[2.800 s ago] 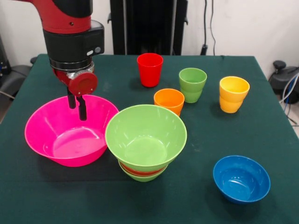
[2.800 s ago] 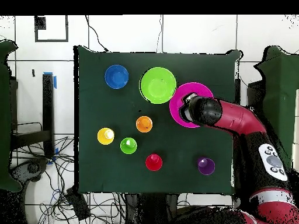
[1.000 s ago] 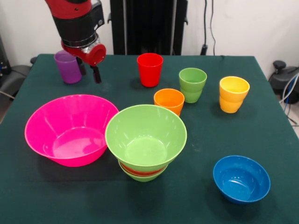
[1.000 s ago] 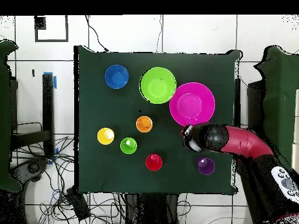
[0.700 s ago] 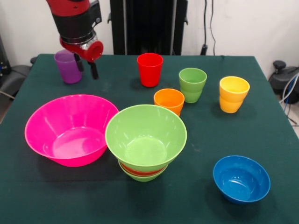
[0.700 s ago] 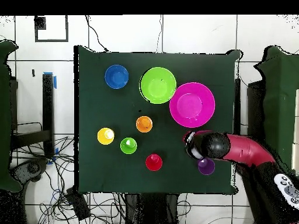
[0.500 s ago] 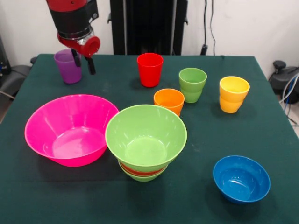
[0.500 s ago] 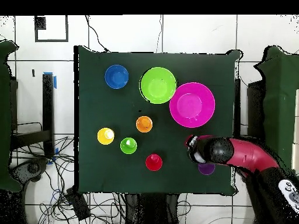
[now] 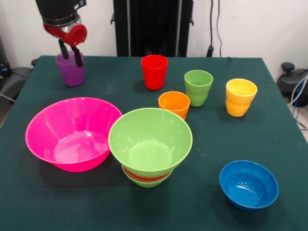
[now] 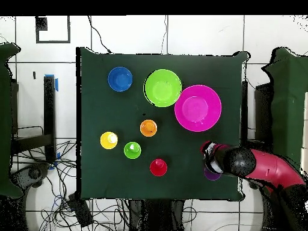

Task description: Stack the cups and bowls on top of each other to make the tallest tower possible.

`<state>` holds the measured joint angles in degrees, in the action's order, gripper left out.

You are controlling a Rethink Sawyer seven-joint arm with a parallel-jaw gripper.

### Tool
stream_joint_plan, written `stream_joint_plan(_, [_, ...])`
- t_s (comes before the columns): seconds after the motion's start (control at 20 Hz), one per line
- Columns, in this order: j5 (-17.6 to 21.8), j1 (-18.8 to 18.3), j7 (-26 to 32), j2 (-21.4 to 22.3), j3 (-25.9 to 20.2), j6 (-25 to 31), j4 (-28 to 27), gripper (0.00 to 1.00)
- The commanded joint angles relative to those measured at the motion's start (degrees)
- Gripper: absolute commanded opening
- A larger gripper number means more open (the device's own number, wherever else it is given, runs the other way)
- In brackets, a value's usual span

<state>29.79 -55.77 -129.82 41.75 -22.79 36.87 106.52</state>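
**Gripper poised near purple cup; bowl stack partly built**

Dark green cloth [image 9: 43,202] was seen covering the table, with a pale wall and black upright equipment behind it. The gripper [image 9: 70,53] was held above the table just in front of the purple cup [image 9: 70,70] at the table's far corner, fingers spread apart and nothing gripped. This placement was judged to be an approach for lifting the cup; whether the tips touched the rim could not be determined.

The tower [image 9: 149,144] was recorded near the table's middle: the large green bowl [image 9: 150,137] sat uppermost, with a red-orange bowl [image 9: 144,176] and a smaller green bowl [image 9: 144,183] showing only as thin bands beneath it. How these lower bowls were oriented could not be made out. The pink bowl [image 9: 72,132] lay open side up just beside the stack, apparently touching it, and was not yet part of it. The blue bowl [image 9: 249,184] stood apart near the front corner.

The red cup [image 9: 154,71], orange cup [image 9: 174,104], light green cup [image 9: 198,87] and yellow cup [image 9: 240,97] were left upright and unstacked behind the bowls.

In the overhead view, the purple cup was partly hidden under the arm [image 10: 258,165], with the rest visible. The arm's upper links were cut off in the front view.
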Motion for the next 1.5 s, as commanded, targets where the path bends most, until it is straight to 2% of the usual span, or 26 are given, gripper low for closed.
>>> stream_joint_plan(0.05, [4.9,-0.1,12.6,1.6,-4.4,-1.7,1.4,1.0])
stream_joint_plan(0.3, [6.3,0.1,10.0,3.0,-2.7,-2.9,2.4,1.0])
stream_joint_plan(0.6, [9.4,1.7,6.5,1.7,-0.8,-5.3,1.1,1.0])
stream_joint_plan(0.95, [12.1,3.9,2.8,-1.7,1.4,-7.5,-1.4,1.0])
stream_joint_plan(1.1, [12.1,4.9,0.9,-2.1,2.2,-8.5,-1.8,1.0])
stream_joint_plan(1.5, [14.4,8.7,-2.5,-7.0,6.3,-11.8,-6.0,1.0])
